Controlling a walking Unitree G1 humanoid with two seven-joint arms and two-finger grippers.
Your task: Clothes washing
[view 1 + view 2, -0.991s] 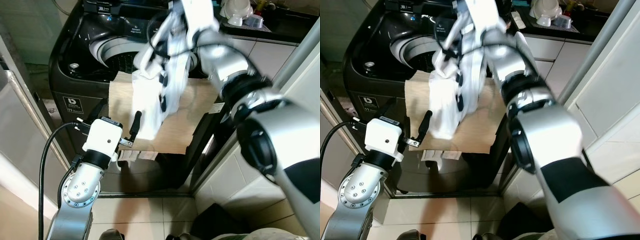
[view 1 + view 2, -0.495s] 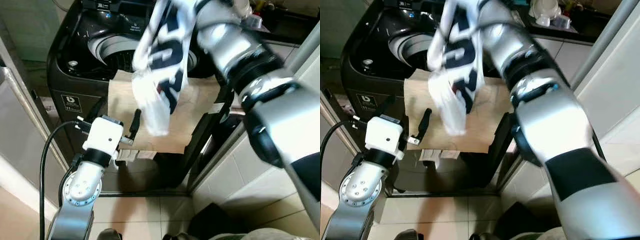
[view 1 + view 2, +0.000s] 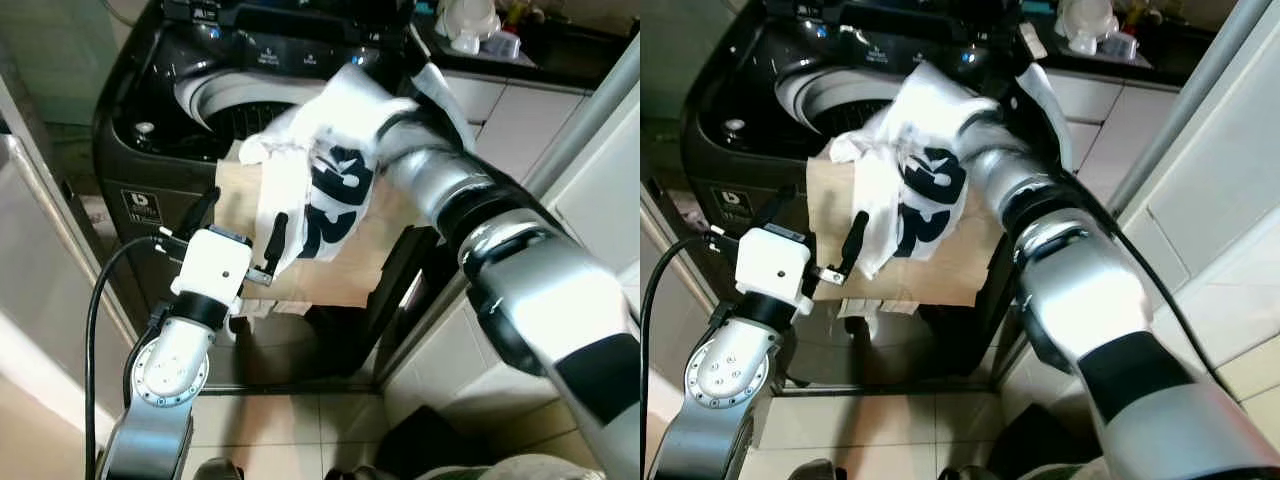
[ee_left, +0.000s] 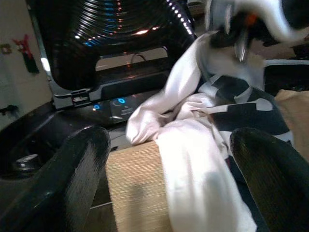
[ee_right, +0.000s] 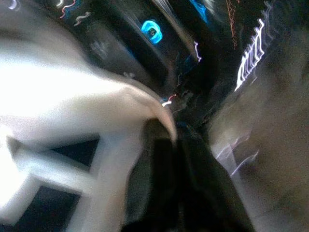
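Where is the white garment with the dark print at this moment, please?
In the left eye view, the white garment hangs from the right gripper over the tan board, just in front of the washing machine drum opening.

We see a home laundry corner: a dark top-loading washer point(image 3: 200, 110) with lit panel, white cabinets point(image 3: 520, 110) beside it, crockery point(image 3: 470, 20) on the dark bench point(image 3: 560, 55), tiled floor point(image 3: 300, 430) below.
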